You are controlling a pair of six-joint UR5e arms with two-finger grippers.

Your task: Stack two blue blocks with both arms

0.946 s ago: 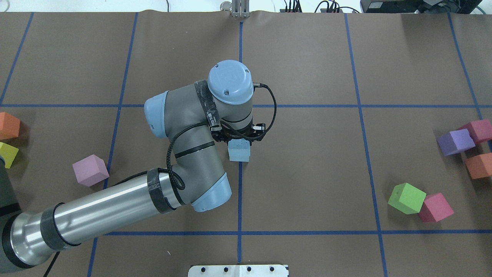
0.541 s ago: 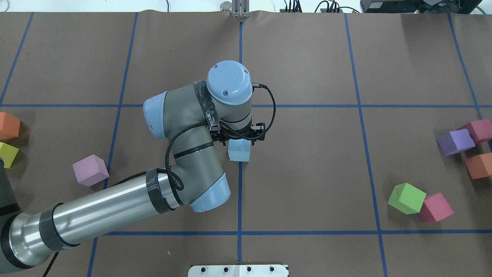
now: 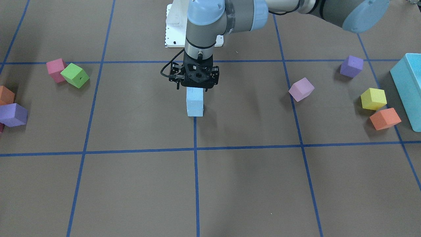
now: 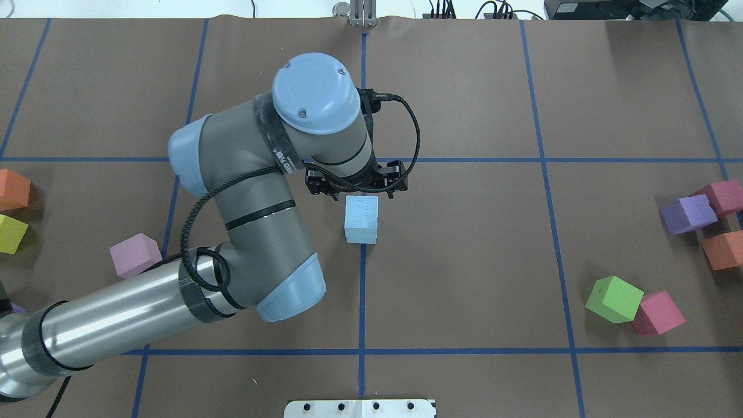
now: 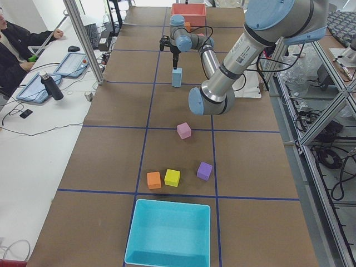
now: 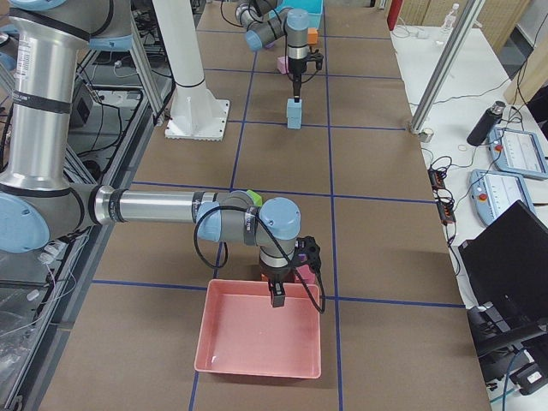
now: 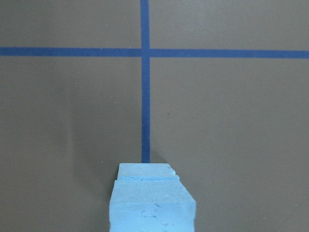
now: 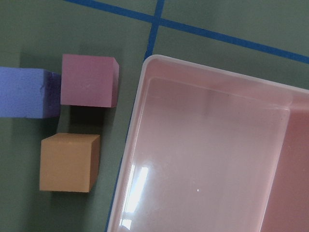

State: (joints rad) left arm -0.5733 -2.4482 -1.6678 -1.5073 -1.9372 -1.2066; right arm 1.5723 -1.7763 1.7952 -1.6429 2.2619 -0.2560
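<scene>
The two blue blocks (image 4: 361,219) stand stacked, one on the other, on the centre tape line; they also show in the front view (image 3: 194,102). My left gripper (image 3: 194,86) hangs just above the stack, open and empty, clear of the top block. The left wrist view shows the stack (image 7: 152,203) from above with no fingers on it. My right gripper (image 6: 278,295) shows only in the exterior right view, low over a pink tray (image 6: 257,338); I cannot tell whether it is open or shut.
A lilac cube (image 4: 134,255), a yellow cube (image 4: 10,233) and an orange cube (image 4: 11,188) lie on the left. Green (image 4: 614,299), magenta (image 4: 657,313), purple (image 4: 688,213) and orange (image 4: 722,249) cubes lie on the right. A teal box (image 3: 409,89) stands at the table's end.
My left gripper has let go of the top blue block and lifted off the stack. The stack has stayed in place.
</scene>
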